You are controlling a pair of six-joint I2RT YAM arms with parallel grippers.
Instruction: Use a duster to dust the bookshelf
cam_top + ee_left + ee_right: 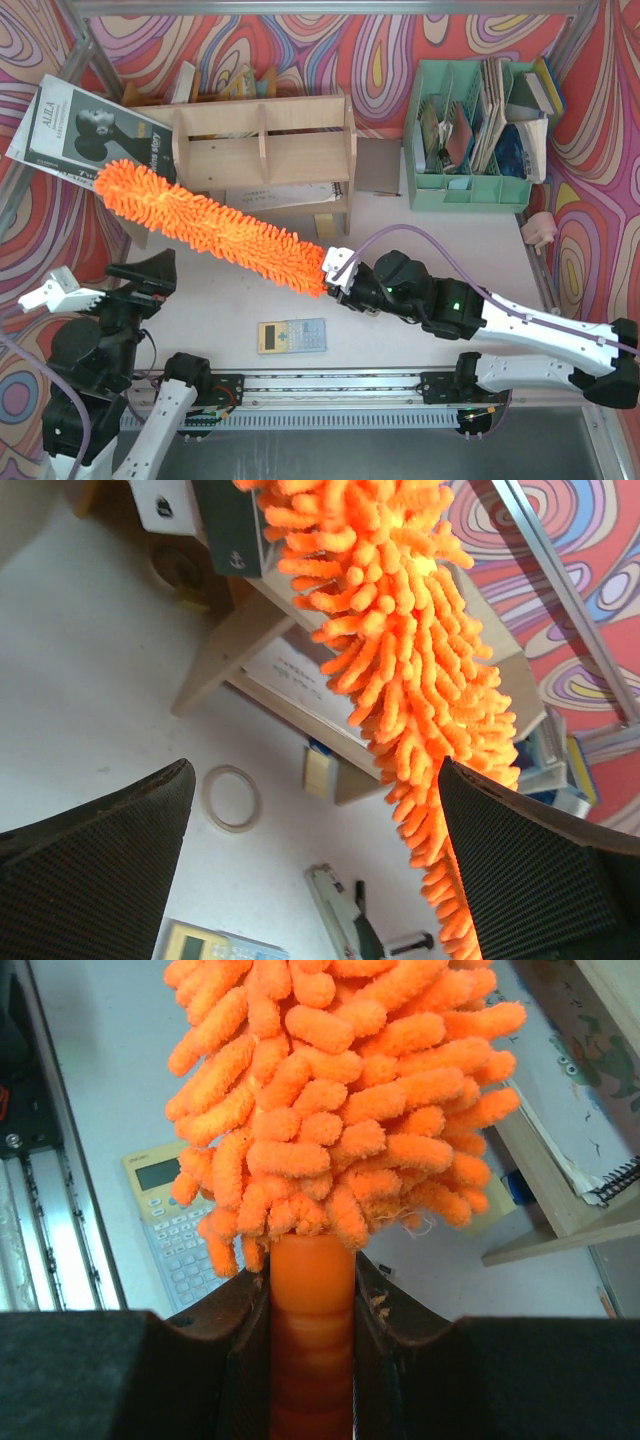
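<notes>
**Right gripper clamped on duster handle, head at bookshelf's left end**

Right gripper (312, 1280) is seen closed tight on the handle (312, 1305) of the duster (215, 228); both fingers are pressed against the orange plastic just below the fluffy head. The duster is held in a slant over the worktop (230, 310), running from the gripper near the middle up and to the left. Its head is passed in front of the lower left part of the bookshelf (262, 140), and its far tip is seen over a black-and-white magazine (85, 130) that is leaned at the shelf's left side. Contact between head and shelf cannot be told.

Left gripper (143, 280) is held at the near left with its jaws spread wide and nothing between them; it is well apart from the handle, with the duster's head nearby.

A spiral notebook (280, 195) is tucked in the bookshelf, on its lower board. A calculator (292, 335) is laid flat near the front edge, below the duster. A green file organiser (470, 185) stuffed with papers is placed at the far right. A tape ring (207, 798) is seen on the worktop near the shelf's legs.
</notes>
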